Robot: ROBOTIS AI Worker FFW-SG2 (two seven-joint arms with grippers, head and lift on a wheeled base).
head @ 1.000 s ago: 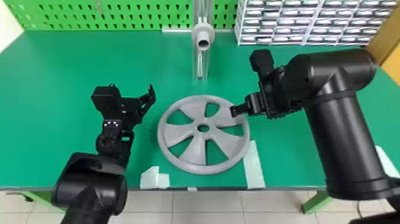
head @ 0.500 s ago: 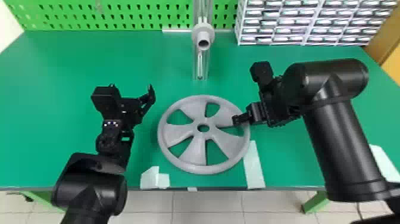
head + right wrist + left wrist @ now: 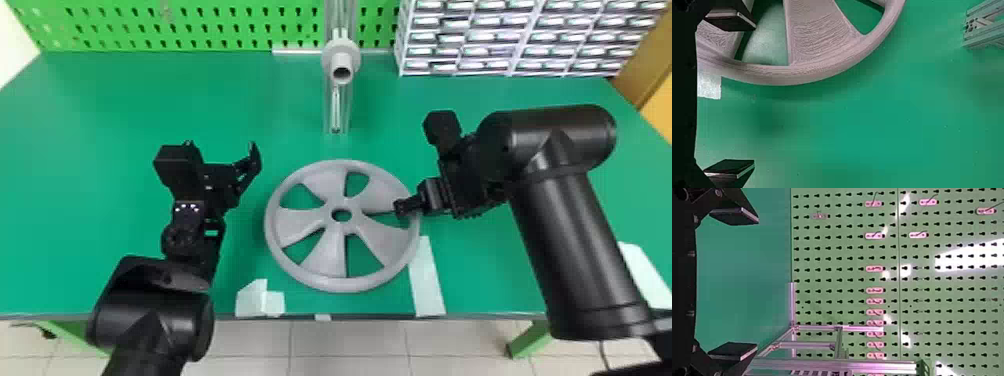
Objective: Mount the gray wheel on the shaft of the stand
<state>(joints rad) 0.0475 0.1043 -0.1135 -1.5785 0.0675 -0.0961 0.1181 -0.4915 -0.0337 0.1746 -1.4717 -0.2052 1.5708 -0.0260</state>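
Gray wheel rim (image 3: 343,286), right fingers (image 3: 408,206) wide apart

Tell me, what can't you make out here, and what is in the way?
- Right wrist view: the hub of the gray wheel, cut off by the top edge; one finger of the right hand covers another part of the wheel.
- Head view: the top of the stand, cut off by the top edge.
- Head view: what the small drawers hold; too small to tell.
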